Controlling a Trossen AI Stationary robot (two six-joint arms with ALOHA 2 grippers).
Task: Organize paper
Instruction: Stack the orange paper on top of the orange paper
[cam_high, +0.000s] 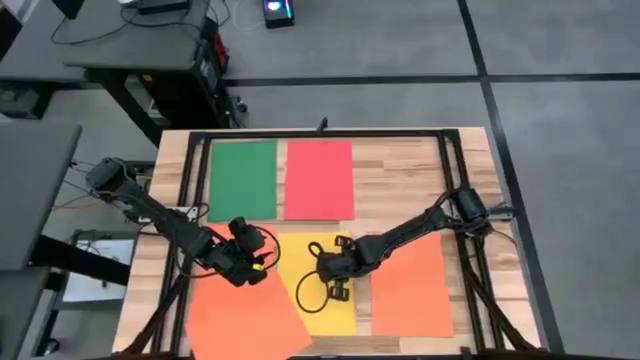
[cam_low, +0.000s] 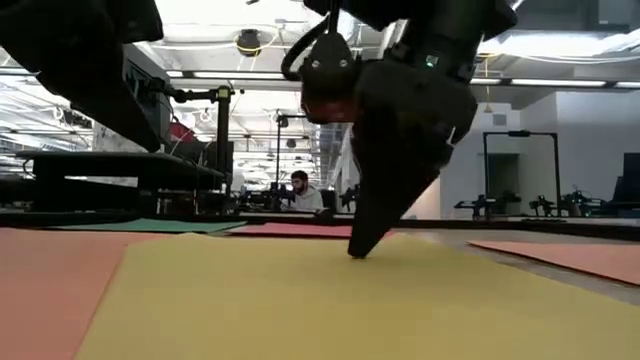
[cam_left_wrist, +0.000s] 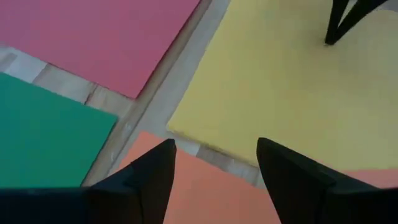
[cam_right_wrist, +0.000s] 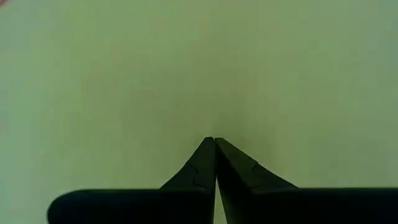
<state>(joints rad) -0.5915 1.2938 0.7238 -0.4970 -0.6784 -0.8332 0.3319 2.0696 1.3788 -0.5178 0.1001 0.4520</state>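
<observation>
Five sheets lie on the table (cam_high: 420, 170): a green sheet (cam_high: 243, 180) and a red sheet (cam_high: 319, 179) sit side by side, squared up at the far end, apparently already arranged, while the yellow sheet (cam_high: 322, 290) lies at the near middle with a tilted orange sheet (cam_high: 243, 318) on its left and a straighter orange sheet (cam_high: 410, 288) on its right. The right gripper (cam_high: 337, 291) stands on the yellow sheet with its fingers (cam_right_wrist: 214, 165) pressed together, tips down on the paper, probably so that friction can slide or turn the thin sheet, which is too flat to pinch from above. The left gripper (cam_left_wrist: 214, 162) hangs with its fingers apart above the wood gap where the yellow sheet's corner meets the tilted orange one, holding nothing; it looks placed to pin or nudge a sheet next. The near three sheets seem not yet lined up with the far pair. No brand, label or writing can be read on the paper or grippers.
</observation>
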